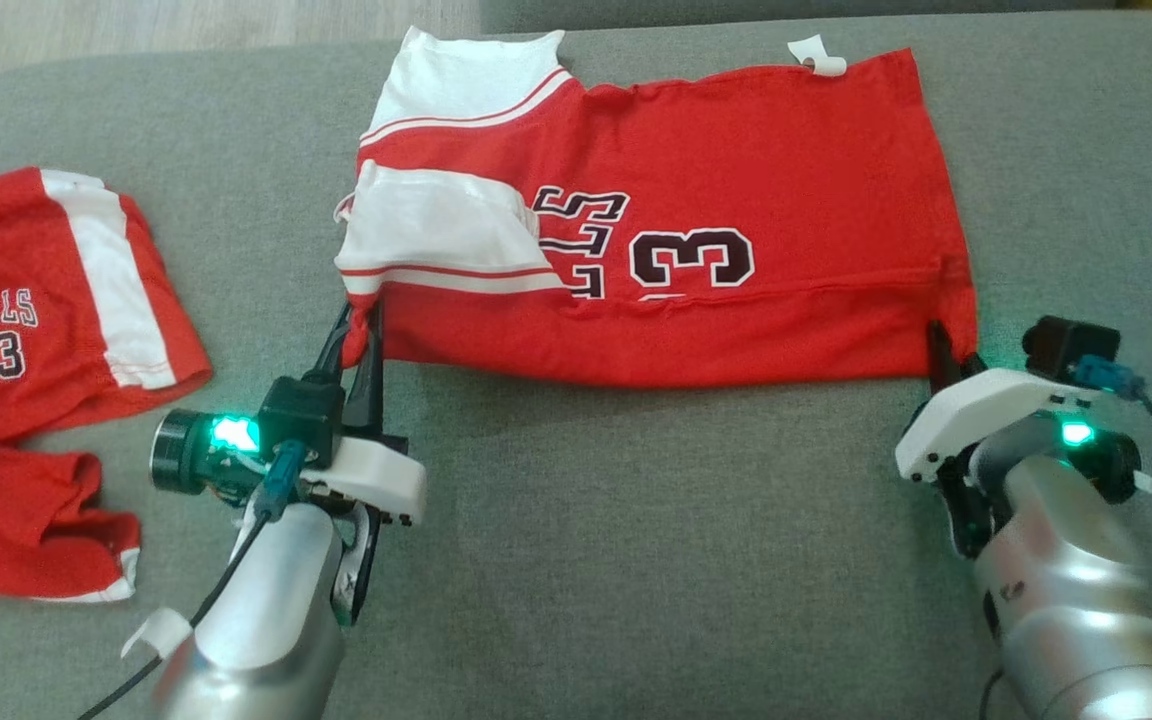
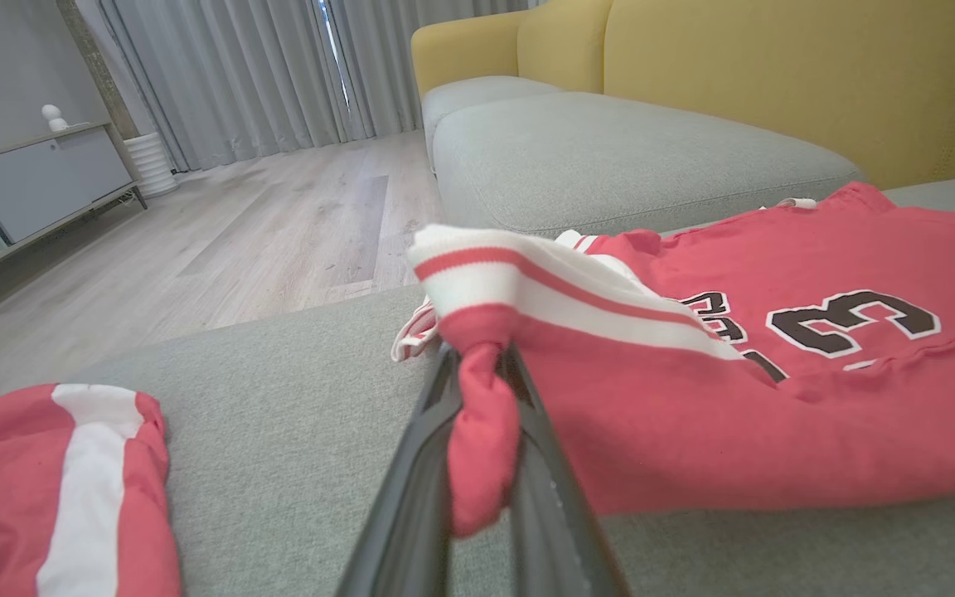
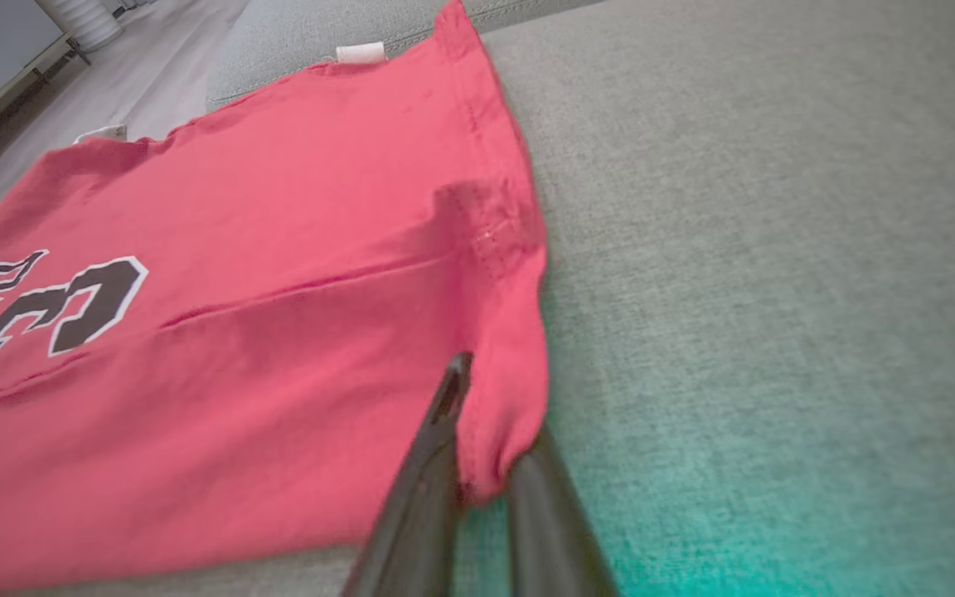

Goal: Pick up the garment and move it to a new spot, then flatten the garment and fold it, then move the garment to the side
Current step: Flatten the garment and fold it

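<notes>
We see the red short-sleeved jersey with white trim and black numerals point(image 1: 736, 180) lying folded across the upper middle of the head view, on the grey woven sofa cushion point(image 1: 636, 550). Its lettering is partly covered by a turned-over white panel and by a fold, so only a "3" reads clearly. The left gripper point(image 1: 361, 320) has its two dark fingers pressed together on the jersey's lower left corner. In the left wrist view that gripper point(image 2: 477, 356) shows a bunched red tongue of cloth squeezed between them. The right gripper point(image 1: 946, 350) is at the lower right corner, where we make out one fingertip, the rest being behind its white housing. In the blurred right wrist view its fingers point(image 3: 444, 464) stand close together with the hem corner caught between them. A second red and white garment marked "BULLS 23" point(image 1: 36, 330) lies crumpled at the left edge, cut off by the frame.
</notes>
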Robot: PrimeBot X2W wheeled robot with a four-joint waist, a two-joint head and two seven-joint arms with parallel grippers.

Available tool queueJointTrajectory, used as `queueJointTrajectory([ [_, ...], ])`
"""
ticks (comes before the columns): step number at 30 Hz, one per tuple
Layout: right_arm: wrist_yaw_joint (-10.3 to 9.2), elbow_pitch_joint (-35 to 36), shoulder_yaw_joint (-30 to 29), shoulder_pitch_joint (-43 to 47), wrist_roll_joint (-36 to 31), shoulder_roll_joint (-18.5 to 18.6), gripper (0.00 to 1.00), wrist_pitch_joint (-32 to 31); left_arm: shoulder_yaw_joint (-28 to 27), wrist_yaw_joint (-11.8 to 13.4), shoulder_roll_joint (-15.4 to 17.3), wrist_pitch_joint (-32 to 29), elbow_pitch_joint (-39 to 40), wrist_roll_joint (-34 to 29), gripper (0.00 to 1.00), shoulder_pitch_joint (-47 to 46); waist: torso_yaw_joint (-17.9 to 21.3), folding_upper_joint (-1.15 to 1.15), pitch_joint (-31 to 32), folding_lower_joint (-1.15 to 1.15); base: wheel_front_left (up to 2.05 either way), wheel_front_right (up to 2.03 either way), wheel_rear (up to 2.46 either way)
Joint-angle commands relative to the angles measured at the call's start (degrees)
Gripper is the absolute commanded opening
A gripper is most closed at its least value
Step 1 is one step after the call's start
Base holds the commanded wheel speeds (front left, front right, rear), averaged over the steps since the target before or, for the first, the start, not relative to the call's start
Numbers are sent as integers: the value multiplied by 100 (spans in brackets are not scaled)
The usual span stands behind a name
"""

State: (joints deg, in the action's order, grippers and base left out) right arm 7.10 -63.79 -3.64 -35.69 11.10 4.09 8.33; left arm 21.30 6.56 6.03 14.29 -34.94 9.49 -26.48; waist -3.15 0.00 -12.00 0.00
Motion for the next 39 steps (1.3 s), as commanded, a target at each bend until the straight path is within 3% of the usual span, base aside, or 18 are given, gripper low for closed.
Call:
queueJointTrajectory([
  [1,39,-63,172,55,-91,-121,0,8,-136,35,156,57,162,-6,0,-80,8,0,13,0,0,0,0],
  [7,39,-200,-61,-28,-622,-121,0,344,-122,51,195,9,74,54,0,22,88,0,126,0,0,0,0],
  [17,39,257,-629,286,-1385,-121,0,394,-63,12,238,-51,-125,199,0,350,235,0,546,0,0,0,0],
  [27,39,854,-512,1135,-943,-121,0,-14,120,-32,301,-310,73,315,0,1181,324,0,1126,0,0,0,0],
  [39,39,2746,-404,2461,-225,-121,0,-891,166,187,422,-742,1174,475,0,2120,358,0,1209,0,0,0,0],
])
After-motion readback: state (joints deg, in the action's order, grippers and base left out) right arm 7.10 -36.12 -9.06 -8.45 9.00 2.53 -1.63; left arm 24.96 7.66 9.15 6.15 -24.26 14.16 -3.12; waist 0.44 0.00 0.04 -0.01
